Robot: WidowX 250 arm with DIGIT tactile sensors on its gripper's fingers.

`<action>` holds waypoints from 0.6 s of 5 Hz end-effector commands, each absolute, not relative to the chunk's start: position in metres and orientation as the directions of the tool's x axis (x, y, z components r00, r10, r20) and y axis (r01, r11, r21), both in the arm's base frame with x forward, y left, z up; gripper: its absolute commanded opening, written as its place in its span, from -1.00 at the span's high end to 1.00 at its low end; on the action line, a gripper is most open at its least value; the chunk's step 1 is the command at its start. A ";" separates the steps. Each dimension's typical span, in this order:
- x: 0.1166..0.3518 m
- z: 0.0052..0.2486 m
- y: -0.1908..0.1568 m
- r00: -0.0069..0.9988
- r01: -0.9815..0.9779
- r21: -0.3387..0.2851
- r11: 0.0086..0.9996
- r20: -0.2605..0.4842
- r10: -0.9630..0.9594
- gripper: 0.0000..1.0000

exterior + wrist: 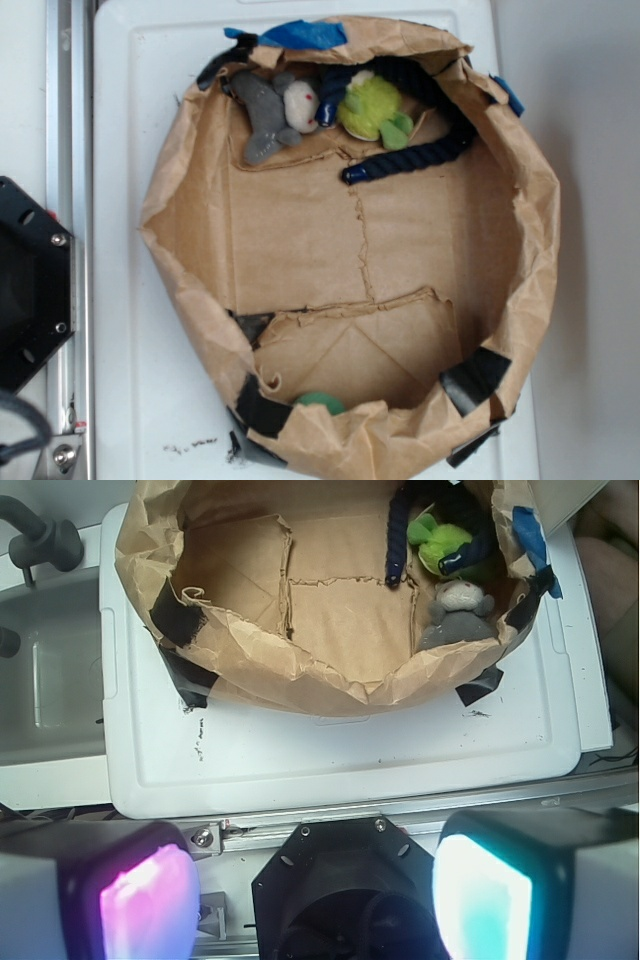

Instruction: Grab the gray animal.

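The gray animal (273, 108) lies against the back wall of a brown paper bag tray (300, 240), its whitish face turned to the right. In the wrist view the gray animal (459, 615) sits far ahead at the upper right. My gripper (315, 900) hangs over the black robot base, well outside the bag. Its glowing pads (150, 905) stand wide apart with nothing between them. The exterior view does not show the gripper.
A yellow-green fuzzy plush (373, 107) lies near the gray animal's face. A dark navy rope (420, 150) curls behind and beside it. A green object (320, 402) lies at the bag's front wall. The black base (30, 285) stands left of the white platform (130, 330).
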State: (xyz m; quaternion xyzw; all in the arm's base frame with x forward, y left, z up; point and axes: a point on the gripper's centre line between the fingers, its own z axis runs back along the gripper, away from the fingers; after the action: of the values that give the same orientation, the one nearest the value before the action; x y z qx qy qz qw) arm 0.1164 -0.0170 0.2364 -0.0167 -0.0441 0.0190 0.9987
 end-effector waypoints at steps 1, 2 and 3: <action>0.116 0.236 -0.017 0.995 -0.036 -0.035 0.999 0.088 0.039 -1.00; 0.159 0.243 -0.008 0.994 -0.056 -0.057 0.997 0.089 0.061 -1.00; 0.184 0.241 -0.001 0.992 -0.054 -0.060 0.997 0.109 0.060 -1.00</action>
State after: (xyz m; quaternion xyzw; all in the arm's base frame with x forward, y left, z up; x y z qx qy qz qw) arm 0.1808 -0.0045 0.2292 -0.0296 -0.0323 0.0207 0.9988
